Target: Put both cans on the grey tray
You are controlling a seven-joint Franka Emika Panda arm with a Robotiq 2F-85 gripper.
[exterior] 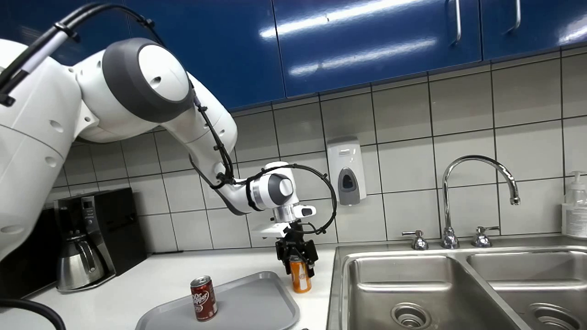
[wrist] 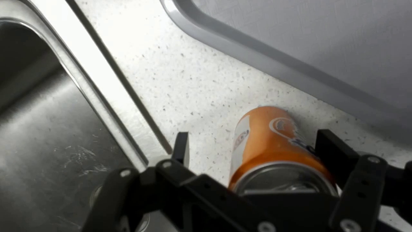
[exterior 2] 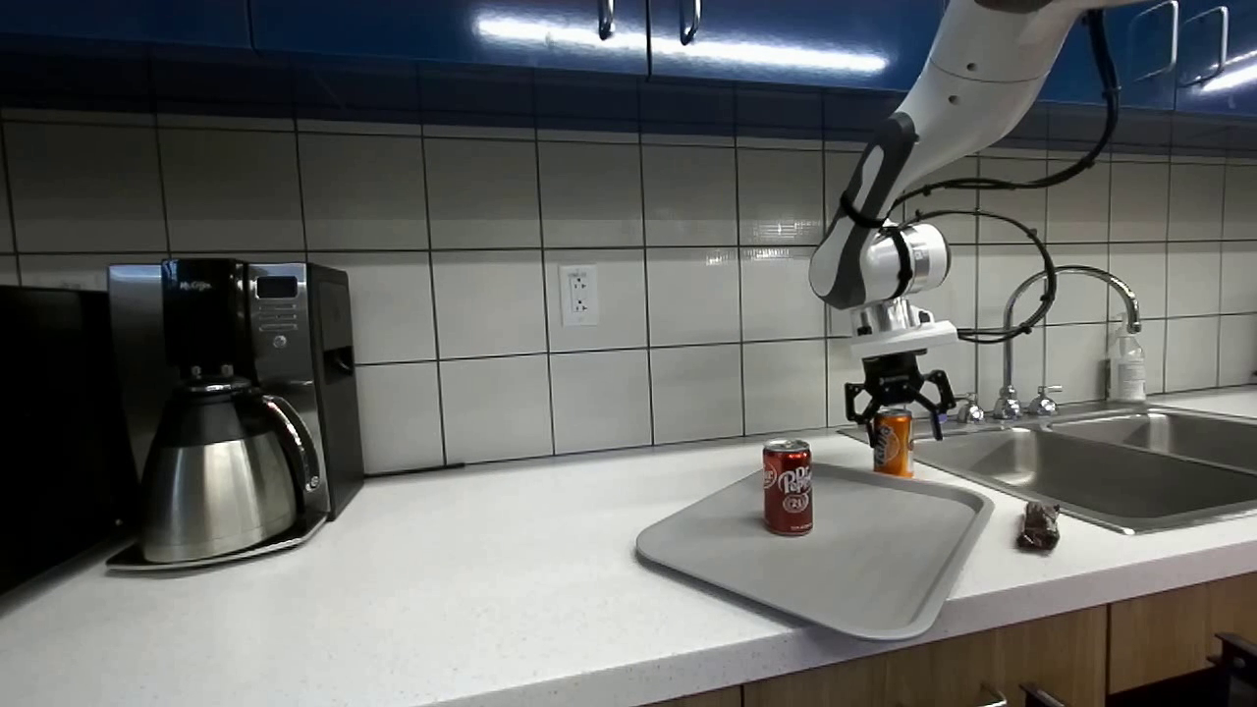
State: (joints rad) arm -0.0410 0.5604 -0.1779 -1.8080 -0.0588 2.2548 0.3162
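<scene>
Red can [exterior 2: 788, 491]: is standing on the grey tray [exterior 2: 884, 570], seemingly its goal;
Orange can [wrist: 265, 141]: is standing on the bench [exterior 2: 491, 560], just beside the grey tray, likely awaiting lifting;
Hand [wrist: 254, 145]: is straddling the orange can, gripping nothing, jaws standing apart, presumably for grasping.

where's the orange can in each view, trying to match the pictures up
In an exterior view: orange can low, near mid-width, just right of the grey tray.
In an exterior view: orange can right of centre, slightly below mid-height, just beyond the grey tray.
In the wrist view: orange can right of centre, mostly below mid-height, grey tray to its upper right.
Shared landmark: the grey tray, in all three.
</scene>
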